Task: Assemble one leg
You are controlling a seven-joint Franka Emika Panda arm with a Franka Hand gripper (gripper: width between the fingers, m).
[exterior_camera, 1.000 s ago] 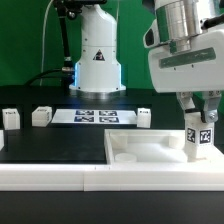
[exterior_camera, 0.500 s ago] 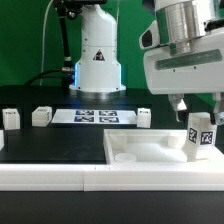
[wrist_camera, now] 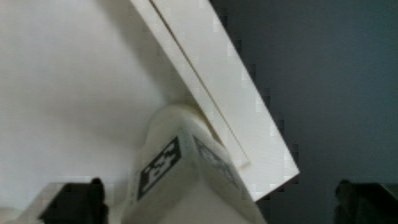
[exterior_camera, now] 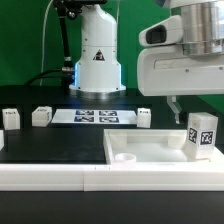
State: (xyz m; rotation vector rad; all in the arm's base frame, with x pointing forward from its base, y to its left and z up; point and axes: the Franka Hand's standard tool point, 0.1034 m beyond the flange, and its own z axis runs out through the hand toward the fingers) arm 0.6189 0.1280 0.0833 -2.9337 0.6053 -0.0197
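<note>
Leg [exterior_camera: 203, 136] stands upright at the panel [exterior_camera: 150, 152] corner, our claw [wrist_camera: 221, 200] released above it. Next, we judge, we regrasp and twist it home.

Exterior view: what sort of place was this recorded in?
Most likely a robotics lab bench. A robot arm's base stands at the back of a black table, a marker board lies flat in front of it, and the white leg carries a printed square tag.
</note>
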